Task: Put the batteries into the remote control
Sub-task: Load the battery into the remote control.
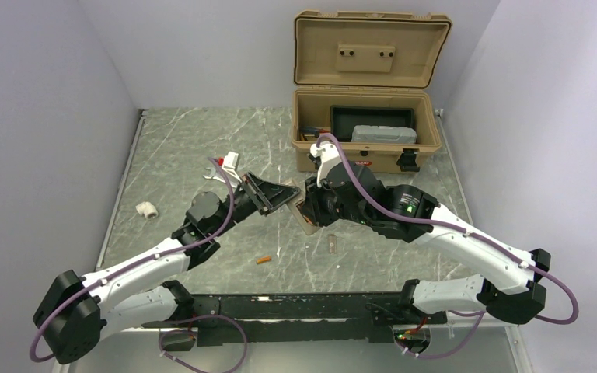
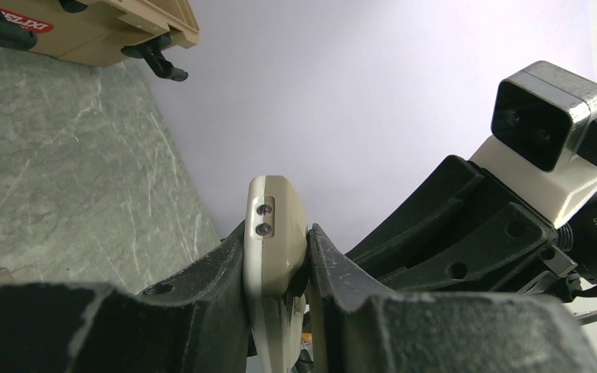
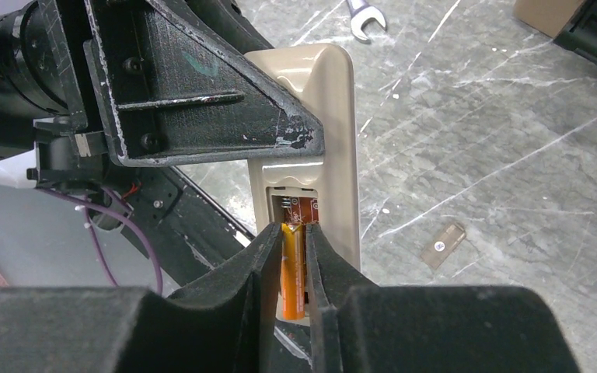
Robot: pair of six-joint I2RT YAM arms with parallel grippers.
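Note:
My left gripper (image 2: 278, 264) is shut on the remote control (image 2: 276, 233) and holds it on edge above the table. Its grey-tan back (image 3: 334, 116) faces the right wrist camera with the battery bay uncovered. My right gripper (image 3: 294, 229) is shut on one orange battery (image 3: 293, 268), which lies lengthwise in the bay below the red circuit board. In the top view both grippers meet mid-table around the remote control (image 1: 306, 217). A second orange battery (image 1: 263, 260) lies loose on the table in front of them.
A tan toolbox (image 1: 365, 132) stands with its lid up at the back right. A silver wrench (image 1: 216, 172) and a white fitting (image 1: 147, 210) lie on the left. A small grey-tan battery cover (image 3: 443, 245) rests on the marble table near the right arm.

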